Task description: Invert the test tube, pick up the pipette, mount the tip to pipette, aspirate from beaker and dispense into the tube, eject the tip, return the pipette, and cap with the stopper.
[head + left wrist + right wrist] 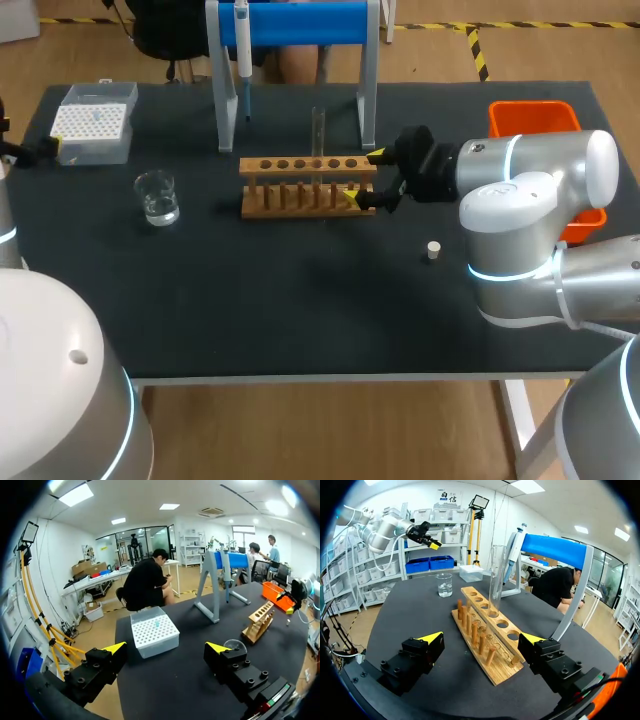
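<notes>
one test tube upright in rack

Lab (tube rack, pipette stand)

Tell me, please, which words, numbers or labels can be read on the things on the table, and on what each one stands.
None can be read. The beaker, the tip box, the wooden rack, the pipette and the orange bin show no legible print; any marks on them are too small to tell.
</notes>
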`<move>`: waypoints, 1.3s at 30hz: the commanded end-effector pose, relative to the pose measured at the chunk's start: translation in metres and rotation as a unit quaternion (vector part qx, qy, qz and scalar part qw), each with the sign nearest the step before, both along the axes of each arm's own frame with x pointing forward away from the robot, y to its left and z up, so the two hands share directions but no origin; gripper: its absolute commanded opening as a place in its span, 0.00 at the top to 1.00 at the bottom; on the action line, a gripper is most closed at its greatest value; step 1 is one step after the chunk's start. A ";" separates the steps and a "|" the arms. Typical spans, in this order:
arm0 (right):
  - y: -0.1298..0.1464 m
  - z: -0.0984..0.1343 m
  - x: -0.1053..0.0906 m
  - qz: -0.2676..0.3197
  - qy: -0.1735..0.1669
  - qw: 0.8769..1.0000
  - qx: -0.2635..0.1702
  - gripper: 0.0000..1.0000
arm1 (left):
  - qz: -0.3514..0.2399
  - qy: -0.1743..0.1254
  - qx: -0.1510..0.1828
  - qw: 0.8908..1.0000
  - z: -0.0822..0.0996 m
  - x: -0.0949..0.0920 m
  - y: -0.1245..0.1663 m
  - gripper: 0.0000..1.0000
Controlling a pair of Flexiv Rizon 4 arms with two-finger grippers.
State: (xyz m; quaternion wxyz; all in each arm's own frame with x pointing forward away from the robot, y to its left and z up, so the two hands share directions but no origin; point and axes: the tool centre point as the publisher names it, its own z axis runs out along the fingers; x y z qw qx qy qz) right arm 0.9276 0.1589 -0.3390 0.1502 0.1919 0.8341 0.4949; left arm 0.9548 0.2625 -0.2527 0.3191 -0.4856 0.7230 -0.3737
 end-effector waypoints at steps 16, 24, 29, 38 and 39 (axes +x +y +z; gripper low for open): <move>0.000 0.001 0.000 0.000 0.001 1.000 -0.001 0.00 | 0.018 0.017 -0.022 0.999 -0.040 0.083 0.002 0.00; 0.000 0.001 0.000 0.000 0.001 1.000 -0.001 0.00 | 0.018 0.035 -0.034 0.999 -0.060 0.086 0.002 0.00; 0.000 0.001 0.000 0.000 0.001 1.000 -0.001 0.00 | 0.018 0.035 -0.034 0.999 -0.062 0.087 0.002 0.00; 0.000 0.001 0.000 0.000 0.001 1.000 -0.001 0.00 | 0.018 0.035 -0.034 0.999 -0.062 0.087 0.002 0.00; 0.000 0.001 0.000 0.000 0.001 1.000 -0.001 0.00 | 0.018 0.035 -0.034 0.999 -0.062 0.087 0.002 0.00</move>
